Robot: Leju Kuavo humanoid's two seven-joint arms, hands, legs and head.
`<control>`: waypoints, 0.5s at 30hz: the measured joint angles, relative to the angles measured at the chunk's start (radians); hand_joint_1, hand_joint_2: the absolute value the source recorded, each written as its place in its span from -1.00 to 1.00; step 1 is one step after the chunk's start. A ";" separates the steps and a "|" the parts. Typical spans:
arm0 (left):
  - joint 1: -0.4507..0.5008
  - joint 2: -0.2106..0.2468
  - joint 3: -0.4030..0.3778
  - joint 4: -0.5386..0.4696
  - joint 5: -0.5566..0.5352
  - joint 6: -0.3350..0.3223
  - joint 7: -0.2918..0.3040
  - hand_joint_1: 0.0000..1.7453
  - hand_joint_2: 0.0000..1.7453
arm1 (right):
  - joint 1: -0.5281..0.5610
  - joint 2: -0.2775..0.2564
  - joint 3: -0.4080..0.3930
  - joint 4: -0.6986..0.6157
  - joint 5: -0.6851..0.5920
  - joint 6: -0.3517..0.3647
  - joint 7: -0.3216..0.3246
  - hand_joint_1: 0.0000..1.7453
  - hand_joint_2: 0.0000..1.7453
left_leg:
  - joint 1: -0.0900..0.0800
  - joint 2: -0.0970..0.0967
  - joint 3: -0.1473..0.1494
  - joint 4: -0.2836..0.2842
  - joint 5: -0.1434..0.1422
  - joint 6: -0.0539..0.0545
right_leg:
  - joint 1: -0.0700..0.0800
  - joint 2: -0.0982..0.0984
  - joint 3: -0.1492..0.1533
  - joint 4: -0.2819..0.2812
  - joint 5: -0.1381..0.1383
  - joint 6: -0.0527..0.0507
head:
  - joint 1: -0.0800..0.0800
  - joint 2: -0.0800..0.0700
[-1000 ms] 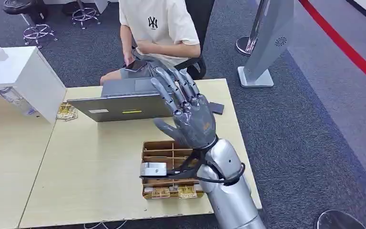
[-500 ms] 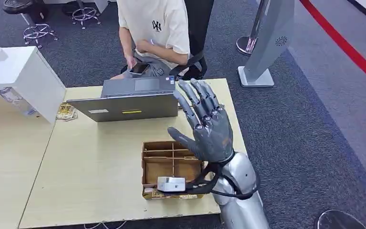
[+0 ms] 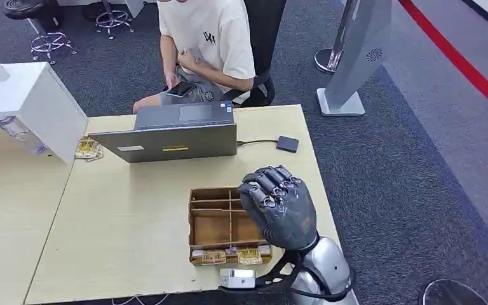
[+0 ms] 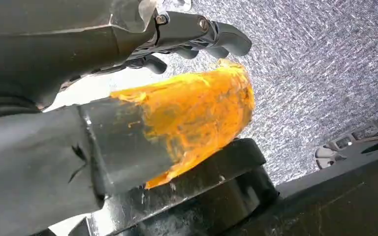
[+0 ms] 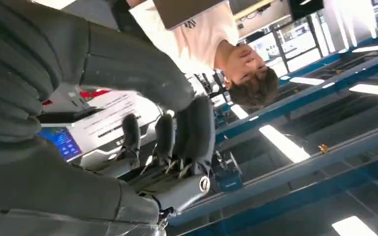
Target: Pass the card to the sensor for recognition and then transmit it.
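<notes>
Right hand (image 3: pixel 278 206) is hovering over the right side of the wooden divider tray (image 3: pixel 211 223), fingers curled in together on nothing visible. Cards (image 3: pixel 215 257) are lying in the tray's near row. Small dark sensor (image 3: pixel 287 143) is sitting on the table (image 3: pixel 133 210) beside the laptop (image 3: pixel 171 135). Left hand (image 4: pixel 187 42) is hanging over carpet; its grip state cannot be told.

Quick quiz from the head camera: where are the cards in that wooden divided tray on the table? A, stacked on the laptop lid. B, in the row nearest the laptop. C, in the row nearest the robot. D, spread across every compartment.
C: in the head view the cards lie along the edge of the wooden tray closest to the robot, while the compartments toward the laptop look empty.
</notes>
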 joint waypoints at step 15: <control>-0.002 0.006 0.000 0.000 -0.010 -0.011 -0.007 -1.00 -1.00 | 0.020 -0.001 -0.006 0.061 0.047 0.000 0.007 0.64 1.00 | 0.000 0.000 0.000 0.000 0.000 0.000 | 0.000 0.000 0.000 0.000 0.000 0.000 | 0.000 0.000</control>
